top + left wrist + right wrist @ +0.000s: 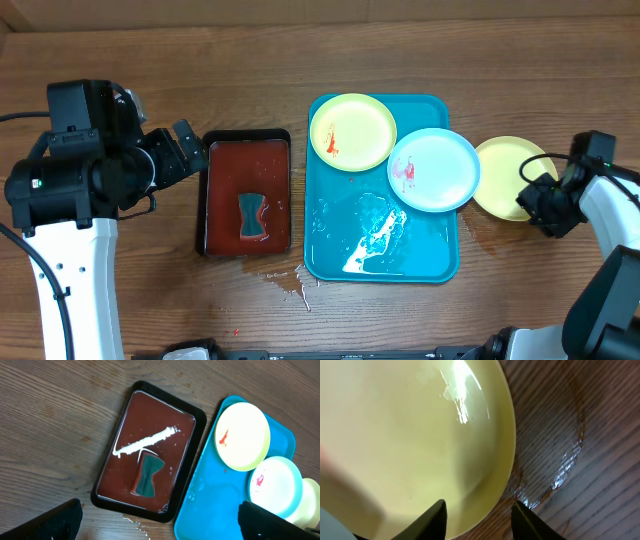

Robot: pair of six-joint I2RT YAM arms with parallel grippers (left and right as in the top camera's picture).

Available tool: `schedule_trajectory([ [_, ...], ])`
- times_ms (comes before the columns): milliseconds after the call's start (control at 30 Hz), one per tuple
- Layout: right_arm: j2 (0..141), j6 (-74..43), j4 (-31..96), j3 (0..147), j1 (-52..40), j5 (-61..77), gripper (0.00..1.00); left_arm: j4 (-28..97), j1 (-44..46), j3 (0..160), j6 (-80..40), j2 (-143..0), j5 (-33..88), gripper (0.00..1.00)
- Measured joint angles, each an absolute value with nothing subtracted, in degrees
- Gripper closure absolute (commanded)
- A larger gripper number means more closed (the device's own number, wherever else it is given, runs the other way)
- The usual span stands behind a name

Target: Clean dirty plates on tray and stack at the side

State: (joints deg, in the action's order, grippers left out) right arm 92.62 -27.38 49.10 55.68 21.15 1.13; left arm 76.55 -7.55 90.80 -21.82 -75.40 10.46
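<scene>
Looking down, I see my right jaws spread by the yellow plate on the desk, three o'clock from the tray; left jaws spread too.

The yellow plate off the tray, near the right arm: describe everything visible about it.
The yellow plate is round, shallow, glossy plastic, lying flat on the wooden table right of the turquoise tray. No red sauce shows on it; glare hints at wetness. Its left edge meets the light-blue plate. The right gripper stands open with the plate's rim between its fingers.
</scene>
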Motion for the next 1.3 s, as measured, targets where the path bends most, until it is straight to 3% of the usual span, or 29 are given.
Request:
schedule_trajectory([
  [333,89.4,-15.7,44.7,58.2,15.7,12.3,0.47,76.6,-7.6,90.8,-21.8,-75.4,10.5,0.00],
  [533,90.7,-12.1,35.9,58.1,8.1,10.1,0.40,76.6,-7.6,90.8,-21.8,-75.4,10.5,0.00],
  [567,91.3,-11.8,34.4,57.9,7.1,8.9,0.48,76.5,-7.6,90.8,-21.8,-75.4,10.5,0.00],
  [767,95.1,-10.7,32.1,56.8,5.2,6.0,0.76,76.5,-7.6,90.8,-21.8,-75.4,10.5,0.00],
  [800,95.2,-10.7,32.2,56.6,5.2,5.6,0.75,76.6,-7.6,90.8,-21.8,-75.4,10.5,0.00],
  [900,95.2,-11.2,32.3,56.5,5.2,4.9,0.54,76.5,-7.6,90.8,-21.8,-75.4,10.5,0.00],
  [1000,95.2,-10.5,32.6,56.4,5.2,4.5,0.64,76.6,-7.6,90.8,-21.8,-75.4,10.5,0.00],
  [1133,95.2,-10.8,32.1,56.4,5.2,4.3,0.62,76.5,-7.6,90.8,-21.8,-75.4,10.5,0.00],
  [1233,95.4,-10.3,31.2,56.0,5.2,4.3,0.76,76.5,-7.6,90.8,-21.8,-75.4,10.5,0.00],
  [1300,96.2,-10.2,31.1,55.7,5.2,4.2,0.95,76.6,-7.6,90.8,-21.8,-75.4,10.5,0.00],
])
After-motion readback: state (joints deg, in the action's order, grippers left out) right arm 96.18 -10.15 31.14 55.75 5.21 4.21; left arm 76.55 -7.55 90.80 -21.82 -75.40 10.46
